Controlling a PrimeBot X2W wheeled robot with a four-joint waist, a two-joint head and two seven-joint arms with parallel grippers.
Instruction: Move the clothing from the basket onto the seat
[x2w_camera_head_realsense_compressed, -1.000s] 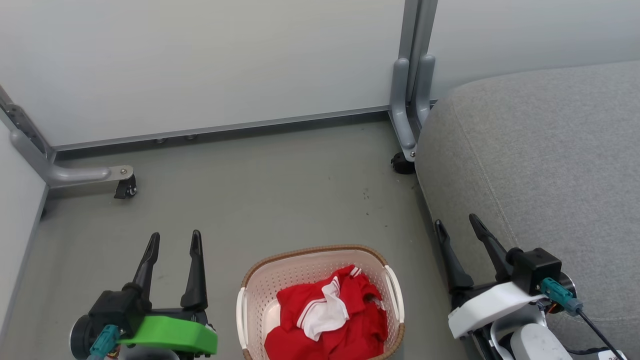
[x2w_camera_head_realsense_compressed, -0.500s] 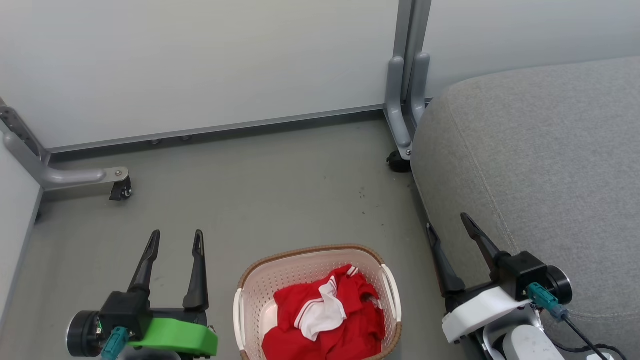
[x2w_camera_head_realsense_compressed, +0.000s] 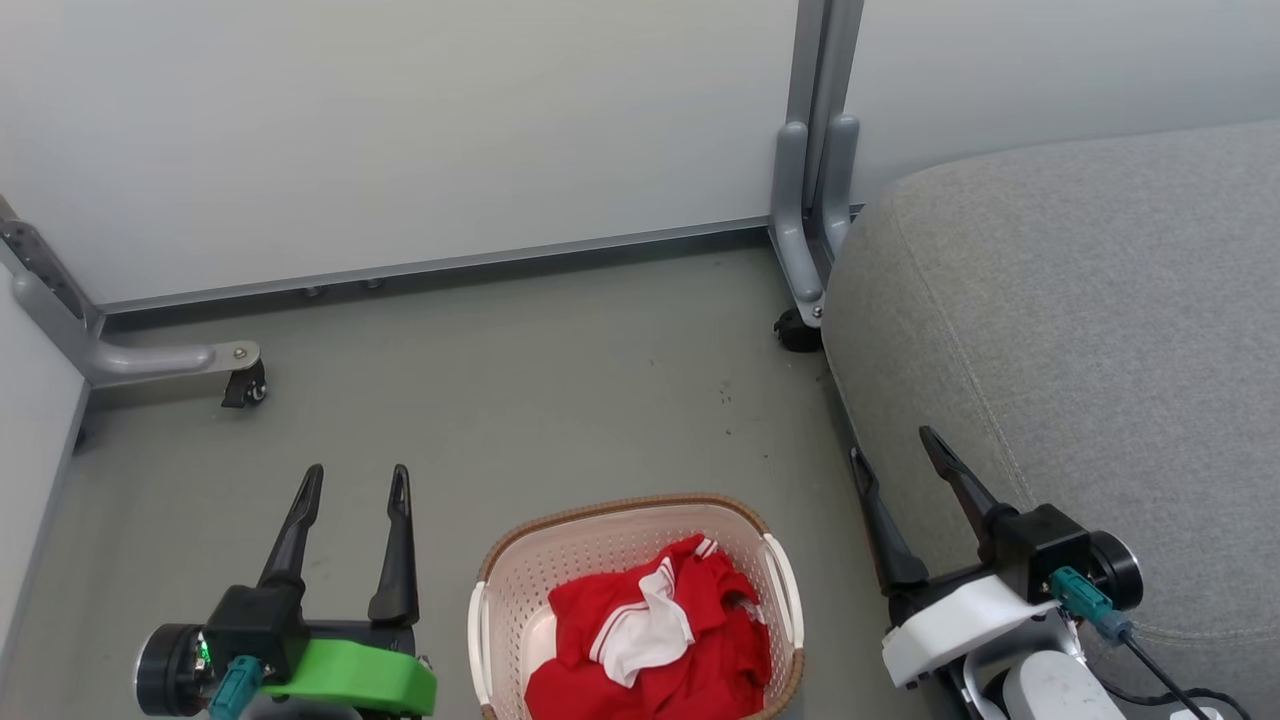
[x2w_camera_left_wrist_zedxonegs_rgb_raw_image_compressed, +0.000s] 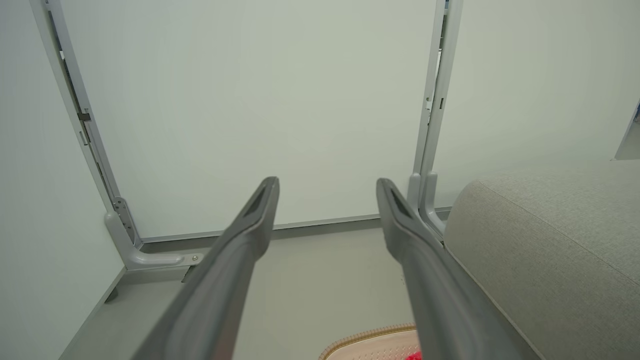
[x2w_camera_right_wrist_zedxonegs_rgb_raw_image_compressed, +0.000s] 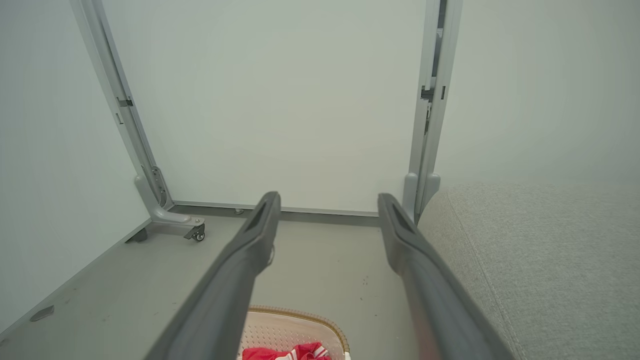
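Observation:
Red clothing (x2w_camera_head_realsense_compressed: 655, 640) with white stripes and a white panel lies bunched in the off-white basket (x2w_camera_head_realsense_compressed: 560, 560) with a brown rim, on the floor at the bottom centre of the head view. A red scrap of the clothing (x2w_camera_right_wrist_zedxonegs_rgb_raw_image_compressed: 285, 353) peeks out in the right wrist view. The big grey seat (x2w_camera_head_realsense_compressed: 1080, 350) fills the right side. My left gripper (x2w_camera_head_realsense_compressed: 358, 478) is open, left of the basket, empty. My right gripper (x2w_camera_head_realsense_compressed: 893, 445) is open too, right of the basket at the seat's left edge, holding nothing.
Pale partition panels close off the back and left. Their grey metal feet with castors stand at the left (x2w_camera_head_realsense_compressed: 245, 385) and beside the seat's corner (x2w_camera_head_realsense_compressed: 797, 330). Grey floor (x2w_camera_head_realsense_compressed: 520, 400) stretches between the basket and the back panel.
The head camera has shifted slightly, sliding the whole scene a little left. Both grippers stay open and empty, and the clothing lies as before in the basket.

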